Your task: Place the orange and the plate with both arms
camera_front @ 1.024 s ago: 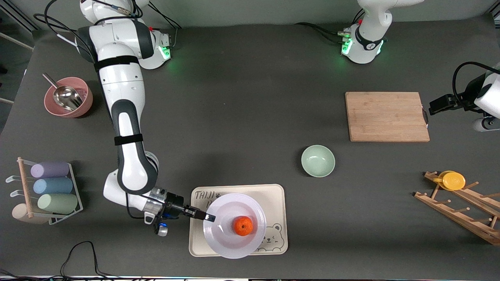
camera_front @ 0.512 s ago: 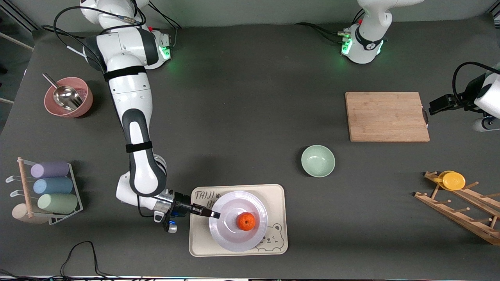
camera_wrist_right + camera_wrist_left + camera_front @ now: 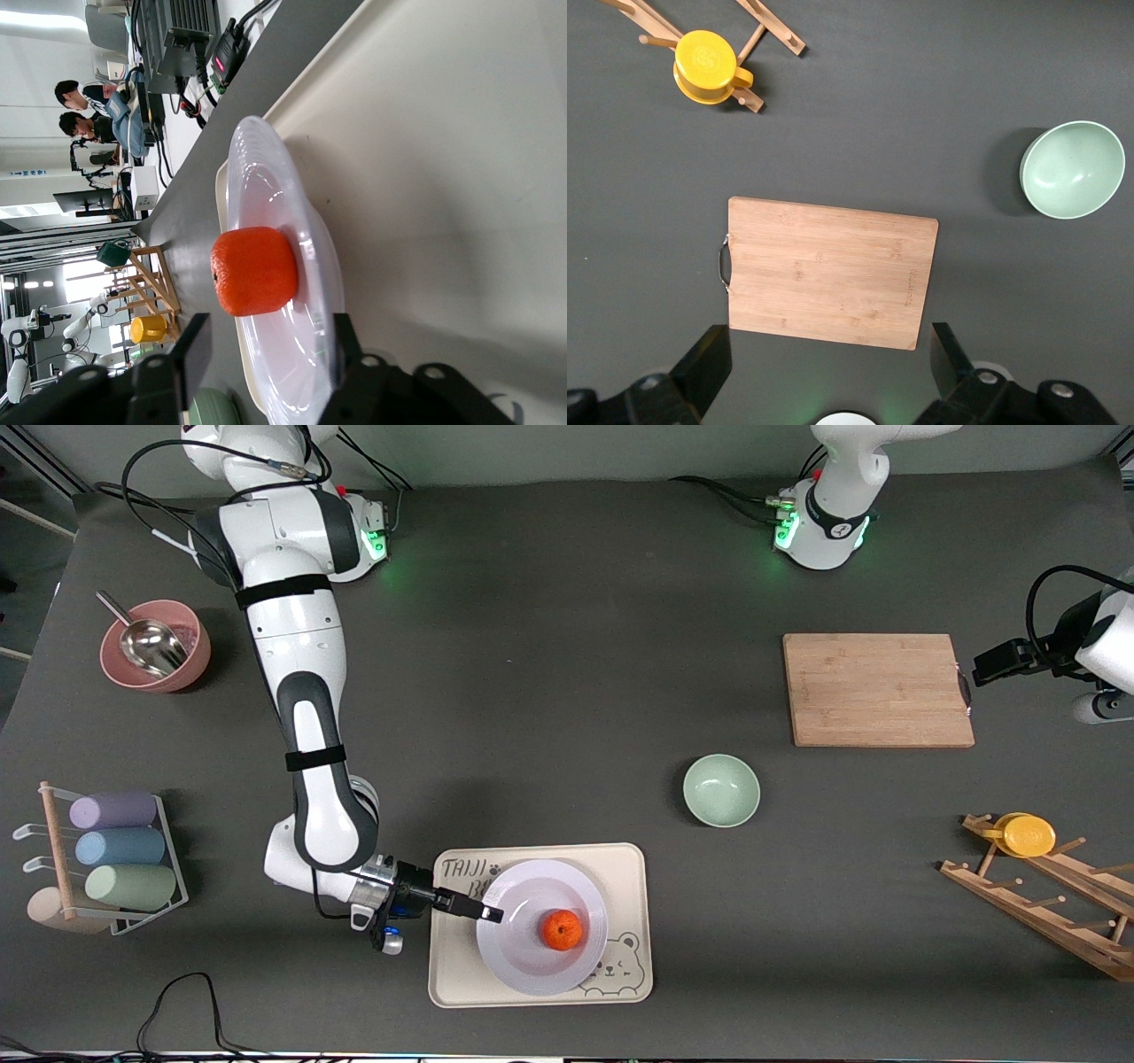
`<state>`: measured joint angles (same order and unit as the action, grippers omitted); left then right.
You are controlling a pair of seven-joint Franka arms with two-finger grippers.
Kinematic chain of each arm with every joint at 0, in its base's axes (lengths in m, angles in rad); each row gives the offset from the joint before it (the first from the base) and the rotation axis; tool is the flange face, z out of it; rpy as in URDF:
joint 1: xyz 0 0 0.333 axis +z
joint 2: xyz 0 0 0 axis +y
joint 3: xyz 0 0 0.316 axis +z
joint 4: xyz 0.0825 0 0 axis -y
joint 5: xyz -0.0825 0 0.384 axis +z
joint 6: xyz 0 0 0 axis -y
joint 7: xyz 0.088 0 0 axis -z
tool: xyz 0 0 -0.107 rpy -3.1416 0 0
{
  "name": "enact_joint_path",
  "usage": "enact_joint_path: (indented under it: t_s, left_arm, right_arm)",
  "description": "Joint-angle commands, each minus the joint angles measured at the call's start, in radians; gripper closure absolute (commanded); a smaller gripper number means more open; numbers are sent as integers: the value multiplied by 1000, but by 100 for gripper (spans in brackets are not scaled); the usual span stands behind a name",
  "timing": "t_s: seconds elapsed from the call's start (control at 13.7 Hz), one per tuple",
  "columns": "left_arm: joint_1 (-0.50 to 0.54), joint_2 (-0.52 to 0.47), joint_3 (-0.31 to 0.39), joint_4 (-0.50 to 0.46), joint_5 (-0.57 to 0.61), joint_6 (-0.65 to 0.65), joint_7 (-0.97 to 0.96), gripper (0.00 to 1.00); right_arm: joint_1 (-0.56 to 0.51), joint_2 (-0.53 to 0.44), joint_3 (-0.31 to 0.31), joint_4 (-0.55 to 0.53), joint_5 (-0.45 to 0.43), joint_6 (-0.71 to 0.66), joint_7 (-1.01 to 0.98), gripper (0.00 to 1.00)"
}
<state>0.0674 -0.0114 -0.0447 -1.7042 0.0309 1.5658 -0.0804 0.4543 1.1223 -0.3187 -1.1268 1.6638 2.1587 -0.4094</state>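
OK, plate is down flat on the bear tray, at the end of the tabletop nearest the front cam. The orange sits on the plate, a bit off centre toward the left arm's end. The right end effector is low at the plate's rim on the right arm's side. The wrist cam shows its fingers spread, with the rim between them and nothing pinched. The left end effector waits up over the edge of the cutting board, fingers wide apart and empty.

What worries me: the rim sits in the gap between the right fingers, and one finger looks v. close to it. If I back out at an angle or lift too soon, I reckon that finger hooks the rim and drags or tips the plate. The orange is round and loose, so any jolt prob. sends it rolling across the glossy plate, maybe over the rim onto the tray. I'd want a straight, level retreat before going up.

Vs. a sec ago: the plate was then held up in a pinch, tilted, looking bigger and hanging past the tray's near edge. Now it lies inside the tray outline, closer to the tray's middle. The orange rode along with it and kept its spot on the plate. The right arm has swung in toward the tray, and its fingers have gone from clamped to parted. The left arm, green bowl and board are same as before.
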Motion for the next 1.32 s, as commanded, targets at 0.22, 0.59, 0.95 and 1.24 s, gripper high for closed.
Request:
enact_joint_path:
  t_s: [0.22, 0.59, 0.95, 1.24]
  left_arm:
    - [5, 2, -1, 15, -9, -18, 7, 0]
    - [5, 2, -1, 15, -9, -16, 7, 0]
    - [5, 2, 3, 15, -9, -15, 8, 0]
    - [5, 1, 3, 14, -9, -18, 8, 0]
  right_arm:
    - [-9, -16, -7, 31, -174, -5, -5, 8]
    - [-9, -78, -54, 79, -522, -16, 216, 0]
    - [-16, -192, -69, 23, -749, -149, 273, 0]
    - [41, -401, -89, -221, -1010, -208, 270, 0]
